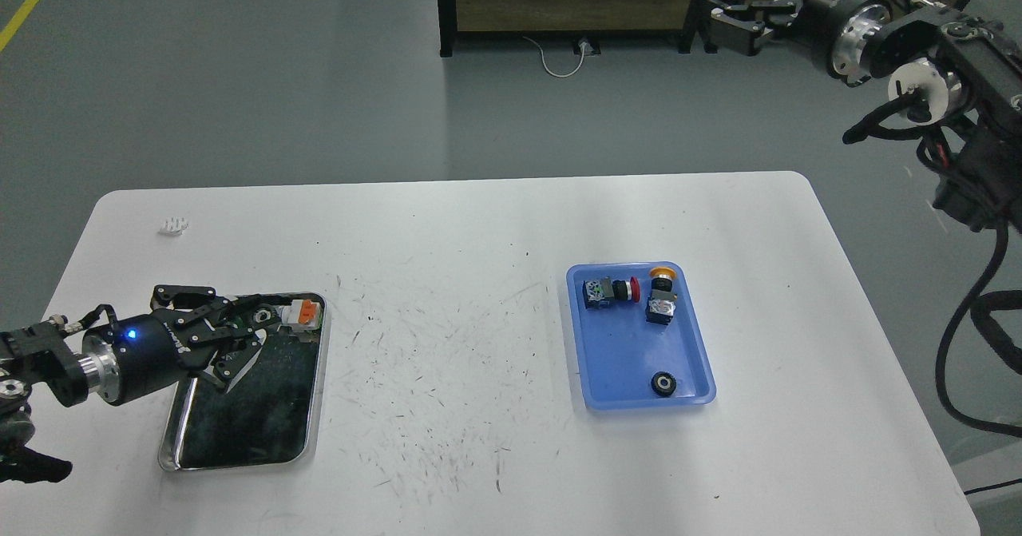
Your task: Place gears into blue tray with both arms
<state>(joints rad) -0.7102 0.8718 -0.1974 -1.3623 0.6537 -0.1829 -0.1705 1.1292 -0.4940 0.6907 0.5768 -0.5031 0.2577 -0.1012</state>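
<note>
One gear, small, black and toothed, lies near the middle of the blue tray's near end. A second gear with a silvery hub sits between the fingers of my left gripper, which is shut on it and held above the far end of the steel tray. My right gripper hangs high at the top right, far beyond the table, fingers spread open and holding nothing.
Two push-button switches, one red-capped and one yellow-capped, lie at the blue tray's far end. A white and orange switch sits in the steel tray's far right corner. A small white part lies at the table's far left.
</note>
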